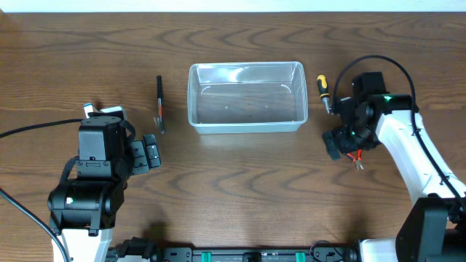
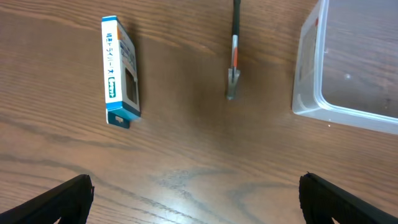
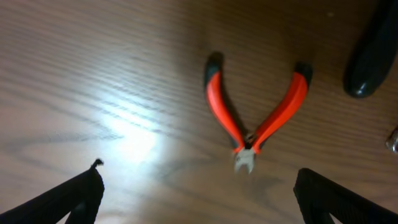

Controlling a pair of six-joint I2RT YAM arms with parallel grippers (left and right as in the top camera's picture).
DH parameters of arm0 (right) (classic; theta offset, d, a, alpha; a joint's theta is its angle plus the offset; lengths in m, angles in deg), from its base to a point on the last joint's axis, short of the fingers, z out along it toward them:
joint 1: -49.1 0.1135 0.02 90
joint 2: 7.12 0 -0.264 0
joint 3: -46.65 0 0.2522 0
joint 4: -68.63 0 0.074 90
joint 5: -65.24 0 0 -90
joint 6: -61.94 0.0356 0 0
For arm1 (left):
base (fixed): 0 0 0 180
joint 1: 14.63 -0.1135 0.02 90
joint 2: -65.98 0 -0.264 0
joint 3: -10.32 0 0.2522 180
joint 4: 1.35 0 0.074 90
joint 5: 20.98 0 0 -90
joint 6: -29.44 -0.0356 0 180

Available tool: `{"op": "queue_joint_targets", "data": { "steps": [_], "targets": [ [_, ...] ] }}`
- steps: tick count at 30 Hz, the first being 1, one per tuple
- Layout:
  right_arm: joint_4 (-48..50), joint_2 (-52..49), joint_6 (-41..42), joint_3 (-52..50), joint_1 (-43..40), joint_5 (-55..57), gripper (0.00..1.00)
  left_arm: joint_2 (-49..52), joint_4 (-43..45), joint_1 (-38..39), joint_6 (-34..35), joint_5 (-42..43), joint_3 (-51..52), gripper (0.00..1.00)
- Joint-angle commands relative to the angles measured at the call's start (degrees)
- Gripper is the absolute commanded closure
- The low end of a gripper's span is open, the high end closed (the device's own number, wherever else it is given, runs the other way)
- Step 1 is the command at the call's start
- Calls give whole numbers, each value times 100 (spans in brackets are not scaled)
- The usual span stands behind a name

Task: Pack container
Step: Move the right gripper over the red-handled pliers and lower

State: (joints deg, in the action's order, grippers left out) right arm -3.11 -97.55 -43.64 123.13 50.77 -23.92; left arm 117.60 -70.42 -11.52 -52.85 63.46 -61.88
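Note:
The clear plastic container (image 1: 246,122) stands empty at the middle back of the table; its left corner shows in the left wrist view (image 2: 308,74). Small red-handled pliers (image 3: 252,121) lie on the wood just ahead of my right gripper (image 3: 199,196), which is open and empty; in the overhead view the pliers (image 1: 356,157) are partly under that gripper (image 1: 339,143). My left gripper (image 2: 196,199) (image 1: 148,153) is open and empty over bare wood, left of the container. A slim black-and-red tool (image 1: 160,104) lies between it and the container, and also shows in the left wrist view (image 2: 234,53).
A small blue-and-white box (image 2: 120,71) lies at the left, partly hidden by the left arm in the overhead view (image 1: 90,109). A yellow-and-black screwdriver (image 1: 322,90) lies right of the container. A dark rounded handle (image 3: 373,53) shows at the right wrist view's top right.

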Motion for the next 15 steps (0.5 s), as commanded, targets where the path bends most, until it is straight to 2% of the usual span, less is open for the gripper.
{"op": "queue_joint_targets", "data": {
  "steps": [1, 15],
  "targets": [
    [223, -33, -385, -289, -299, -66, 1, -2, -13, 17, 9, -160, -120, 2],
    [901, -354, -636, -439, -457, -286, 1, -2, -125, 17, 11, -157, -120, 2]
  ]
}}
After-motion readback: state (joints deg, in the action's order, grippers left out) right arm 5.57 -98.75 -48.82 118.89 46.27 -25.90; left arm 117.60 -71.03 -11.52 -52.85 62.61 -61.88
